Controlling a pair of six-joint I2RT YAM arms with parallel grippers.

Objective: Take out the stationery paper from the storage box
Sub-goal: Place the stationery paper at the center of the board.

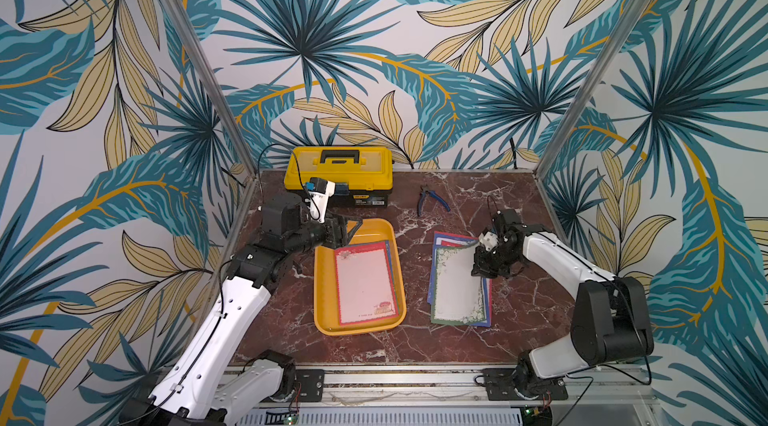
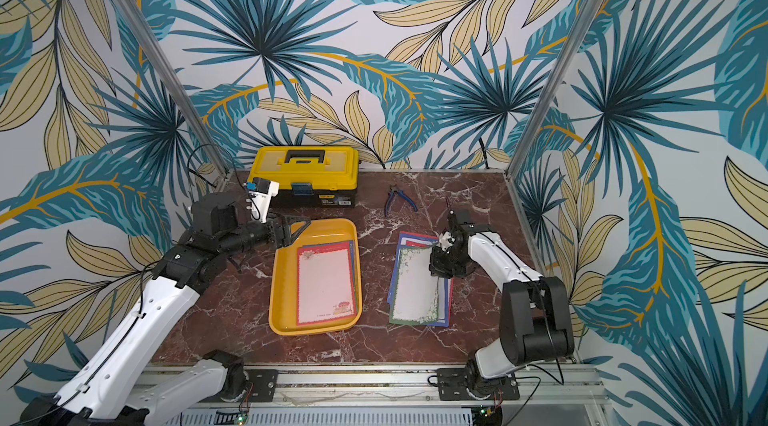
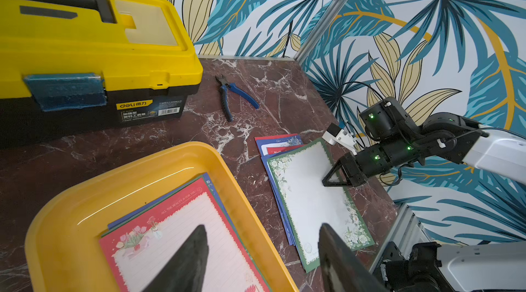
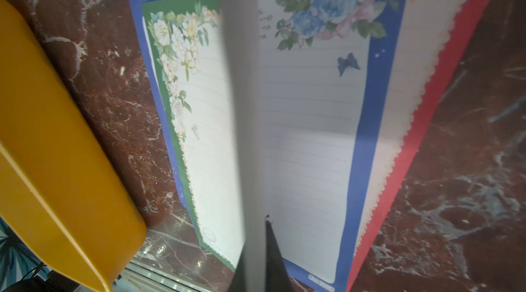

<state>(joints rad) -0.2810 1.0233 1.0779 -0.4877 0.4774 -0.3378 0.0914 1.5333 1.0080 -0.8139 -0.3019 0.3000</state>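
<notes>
**Robot arms at a tray of letter paper**

Two robot arms reach in from a metal rail (image 1: 415,378) along the near edge of a red marble table (image 1: 519,320). The left gripper (image 1: 349,235) hovers over the far left corner of the storage box (image 1: 322,287), an orange-yellow tray near the middle of the table. Its jaws stand apart with nothing between them.

Part of the stationery paper (image 1: 363,282) lies flat in the tray. A red scalloped sheet is on top, with blue and green edges showing under it.

To the right of the tray, and apart from it, more sheets sit in a loose pile on the bare table. A green-bordered sheet (image 1: 455,291) tops this pile. The right gripper (image 3: 326,182) is clenched on its right edge. In the right wrist view that edge is raised and appears as a blurred grey strip running into the fingers. Under it a blue floral sheet (image 4: 307,105) is uncovered.

At the back of the table stands a yellow-lidded toolbox (image 1: 338,172). Blue-handled pliers (image 1: 432,199) lie just to its right.
</notes>
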